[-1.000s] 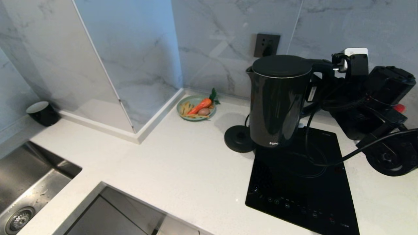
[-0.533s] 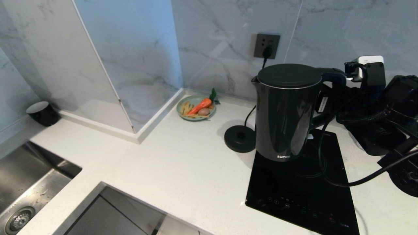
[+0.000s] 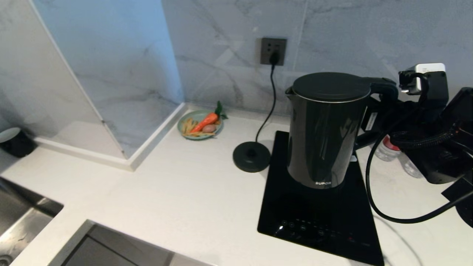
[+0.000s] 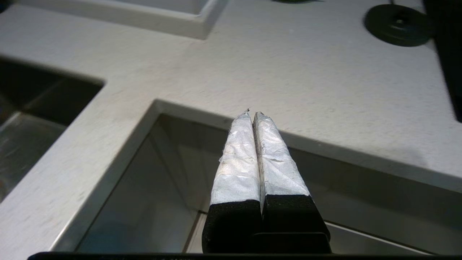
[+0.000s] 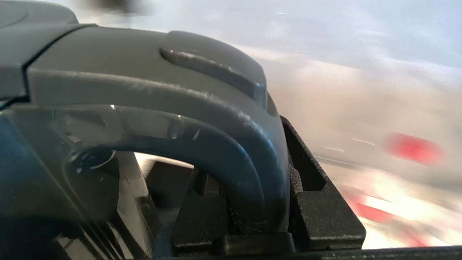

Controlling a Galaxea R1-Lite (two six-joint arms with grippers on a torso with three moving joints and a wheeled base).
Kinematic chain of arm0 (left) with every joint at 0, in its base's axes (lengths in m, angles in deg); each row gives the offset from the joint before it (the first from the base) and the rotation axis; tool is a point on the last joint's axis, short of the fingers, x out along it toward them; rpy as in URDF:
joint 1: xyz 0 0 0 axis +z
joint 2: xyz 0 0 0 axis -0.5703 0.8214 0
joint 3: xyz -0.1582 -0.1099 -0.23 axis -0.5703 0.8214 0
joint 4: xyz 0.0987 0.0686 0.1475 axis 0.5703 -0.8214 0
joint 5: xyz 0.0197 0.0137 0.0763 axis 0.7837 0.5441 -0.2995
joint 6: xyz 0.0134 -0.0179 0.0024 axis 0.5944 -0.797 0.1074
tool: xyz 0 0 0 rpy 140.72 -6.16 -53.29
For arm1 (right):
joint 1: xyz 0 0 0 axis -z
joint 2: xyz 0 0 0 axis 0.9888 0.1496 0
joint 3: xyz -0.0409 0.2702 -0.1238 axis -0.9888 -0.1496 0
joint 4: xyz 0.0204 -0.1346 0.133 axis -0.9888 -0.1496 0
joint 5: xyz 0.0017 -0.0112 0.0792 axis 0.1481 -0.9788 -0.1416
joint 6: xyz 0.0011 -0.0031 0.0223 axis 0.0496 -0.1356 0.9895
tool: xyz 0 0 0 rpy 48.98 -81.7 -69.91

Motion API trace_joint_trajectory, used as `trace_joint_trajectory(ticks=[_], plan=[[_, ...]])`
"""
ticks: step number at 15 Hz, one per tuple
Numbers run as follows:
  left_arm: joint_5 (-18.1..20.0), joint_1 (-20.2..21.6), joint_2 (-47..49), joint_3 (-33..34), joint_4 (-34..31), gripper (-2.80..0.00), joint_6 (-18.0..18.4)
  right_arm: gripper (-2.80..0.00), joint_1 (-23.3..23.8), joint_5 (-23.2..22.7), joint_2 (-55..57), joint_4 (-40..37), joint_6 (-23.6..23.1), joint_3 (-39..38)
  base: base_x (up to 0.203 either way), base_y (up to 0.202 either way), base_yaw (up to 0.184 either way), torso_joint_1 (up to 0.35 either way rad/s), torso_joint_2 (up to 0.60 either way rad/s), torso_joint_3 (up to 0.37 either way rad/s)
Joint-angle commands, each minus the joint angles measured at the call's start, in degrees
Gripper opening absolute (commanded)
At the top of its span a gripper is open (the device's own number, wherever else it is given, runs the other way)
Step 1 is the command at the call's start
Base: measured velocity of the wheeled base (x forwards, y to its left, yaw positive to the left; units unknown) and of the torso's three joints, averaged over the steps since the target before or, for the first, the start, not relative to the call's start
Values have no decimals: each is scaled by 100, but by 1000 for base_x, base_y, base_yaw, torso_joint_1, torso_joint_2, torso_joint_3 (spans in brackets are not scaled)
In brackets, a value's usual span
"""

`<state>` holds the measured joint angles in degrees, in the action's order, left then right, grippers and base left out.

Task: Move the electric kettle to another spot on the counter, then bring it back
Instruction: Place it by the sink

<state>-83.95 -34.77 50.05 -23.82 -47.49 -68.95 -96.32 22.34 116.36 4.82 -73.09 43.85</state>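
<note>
Head view: electric kettle (image 3: 327, 129) upright over the black glass cooktop (image 3: 314, 218) set into the counter (image 3: 177, 195), its foot at the cooktop's rear half; cannot tell whether resting on the glass or held just above it. Handle (image 3: 382, 90) turned to the right, where the right gripper (image 3: 373, 122) meets it, with black cables looping in front. Round power base (image 3: 251, 157) bare on the counter just left of the cooktop, its cord running up to the wall socket (image 3: 273, 51). Small green plate (image 3: 184, 133) with a toy carrot (image 3: 205, 121) near the wall corner. Clear bottle with red cap (image 3: 386, 149) behind the right arm. Steel sink (image 3: 22, 221) at the far left.

Left wrist view: left gripper (image 4: 252, 115) with taped fingers (image 4: 236, 159) pressed together, nothing between them, hanging above the front edge of the counter, well apart from the kettle. Power base seen at the far corner.

Right wrist view: loop handle very close, black fingers (image 5: 317, 202) clamped on both sides of it; grip narrow, holding the kettle by the handle. Background blurred, only a red spot visible.
</note>
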Motion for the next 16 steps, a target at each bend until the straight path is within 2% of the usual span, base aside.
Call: trace_joint_trajectory(ticks=[1, 6, 12, 16], plan=[[-3, 0, 8, 0, 0, -280, -5, -280, 7, 23, -14, -25, -18, 2, 2, 12, -203, 2, 4, 4], [-3, 8, 1, 0, 0, -280, 0, -280, 7, 23, -41, -30, -5, 18, 2, 6, -174, 0, 2, 2], [-3, 9, 0, 0, 0, -280, -2, -280, 81, 31, 87, 0, 310, -253, -1, 0, -9, 0, 1, 1], [-3, 0, 8, 0, 0, -280, 0, -280, 335, 20, -130, 44, 384, -689, 0, 0, 0, 0, 0, 0]])
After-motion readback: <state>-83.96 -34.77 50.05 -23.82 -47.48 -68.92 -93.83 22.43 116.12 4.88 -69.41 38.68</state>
